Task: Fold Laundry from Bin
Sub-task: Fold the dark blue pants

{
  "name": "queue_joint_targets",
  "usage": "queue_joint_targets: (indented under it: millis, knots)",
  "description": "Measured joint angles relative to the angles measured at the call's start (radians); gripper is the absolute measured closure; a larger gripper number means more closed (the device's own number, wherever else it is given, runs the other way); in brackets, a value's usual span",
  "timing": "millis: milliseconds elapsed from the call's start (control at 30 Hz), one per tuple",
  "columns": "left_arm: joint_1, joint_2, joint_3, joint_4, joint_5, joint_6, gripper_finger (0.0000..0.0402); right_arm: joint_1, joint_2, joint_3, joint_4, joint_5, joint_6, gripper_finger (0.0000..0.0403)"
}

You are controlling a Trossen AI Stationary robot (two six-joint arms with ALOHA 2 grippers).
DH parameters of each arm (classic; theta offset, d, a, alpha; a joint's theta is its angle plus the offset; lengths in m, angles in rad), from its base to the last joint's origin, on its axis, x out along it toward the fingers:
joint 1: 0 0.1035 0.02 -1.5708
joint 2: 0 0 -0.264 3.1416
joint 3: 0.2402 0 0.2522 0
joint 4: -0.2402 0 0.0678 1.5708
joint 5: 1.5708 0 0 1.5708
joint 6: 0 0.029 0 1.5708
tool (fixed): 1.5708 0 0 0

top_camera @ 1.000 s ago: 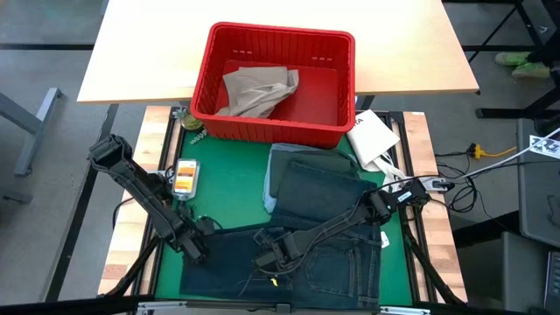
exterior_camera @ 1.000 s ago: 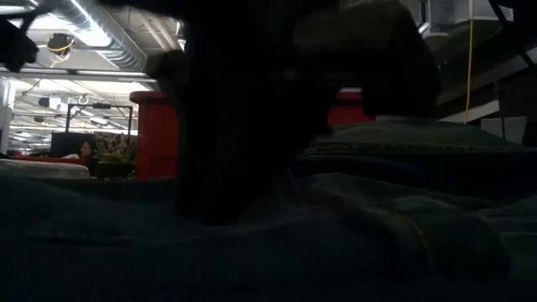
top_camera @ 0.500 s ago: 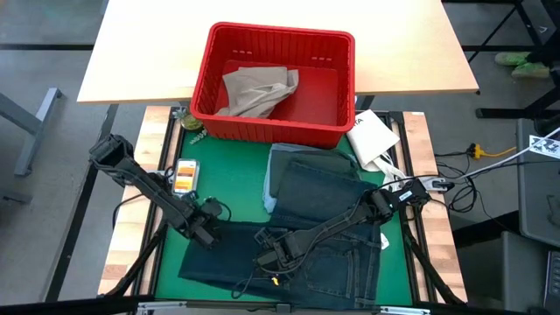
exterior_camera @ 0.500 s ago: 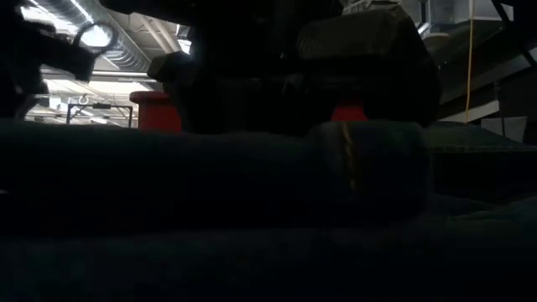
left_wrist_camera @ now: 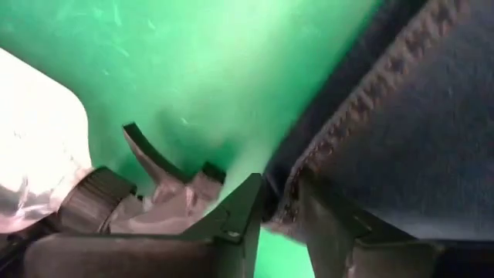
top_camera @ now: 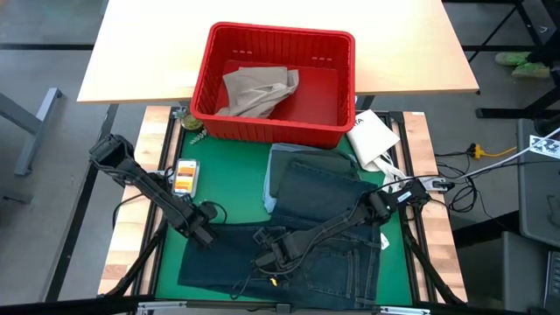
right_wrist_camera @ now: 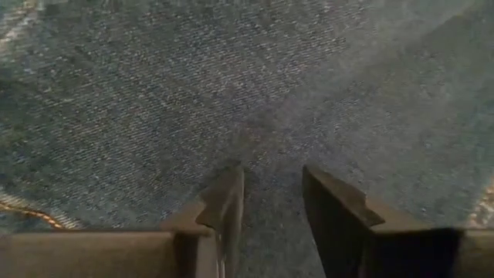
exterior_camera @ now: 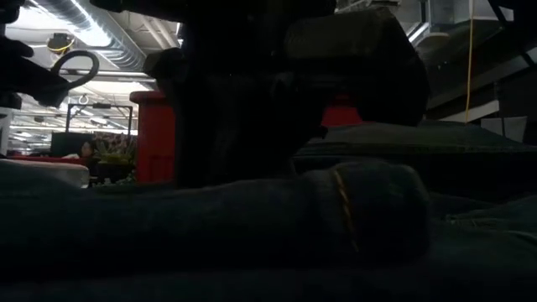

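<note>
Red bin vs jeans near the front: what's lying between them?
In the high view, between the bin and the jeans lies a dark green garment stacked on a light blue one, on the green mat.

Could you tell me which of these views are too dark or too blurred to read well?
Low view: mostly black silhouette, backlit by bright ceiling lights beyond the jeans. Left wrist view: soft focus, with a blown-out white patch at one edge. Right wrist view: denim sharp, the end effector fingers blurred. High view: evenly lit, the bin clear.

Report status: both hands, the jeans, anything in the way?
Left hand at the jeans' left edge, fingers parted around the hem. Right hand pressed on the denim mid-table, parted. Khaki trousers in the bin. Nothing blocking.
</note>
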Motion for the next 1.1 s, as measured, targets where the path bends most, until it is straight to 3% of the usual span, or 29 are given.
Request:
queue_joint_targets:
  millis: [267, 467, 600, 800, 1000, 1100]
  knots:
    - [-0.014, 0.000, 0.123, -0.088, 0.037, 0.111, 0.0298, 0.000, 0.001, 0.119, -0.106, 0.047, -0.001, 0.0265]
    - [-0.072, 0.000, 0.190, -0.088, 0.039, 0.098, 0.0297, 0.000, -0.002, 0.159, -0.140, 0.046, -0.001, 0.0265]
    - [-0.134, 0.000, 0.203, -0.023, 0.057, 0.022, 0.0297, 0.000, -0.003, 0.157, -0.170, 0.061, 0.000, 0.0265]
    - [-0.254, 0.000, 0.203, 0.152, -0.012, -0.156, 0.0297, -0.016, -0.005, 0.144, -0.169, 0.208, 0.041, 0.0265]
    - [-0.388, 0.040, 0.203, 0.272, -0.141, -0.323, 0.0297, -0.049, 0.027, 0.144, -0.173, 0.202, 0.108, 0.0265]
    - [-0.434, 0.096, 0.203, 0.299, -0.157, -0.350, 0.0297, -0.058, 0.039, 0.143, -0.192, 0.197, 0.111, 0.0265]
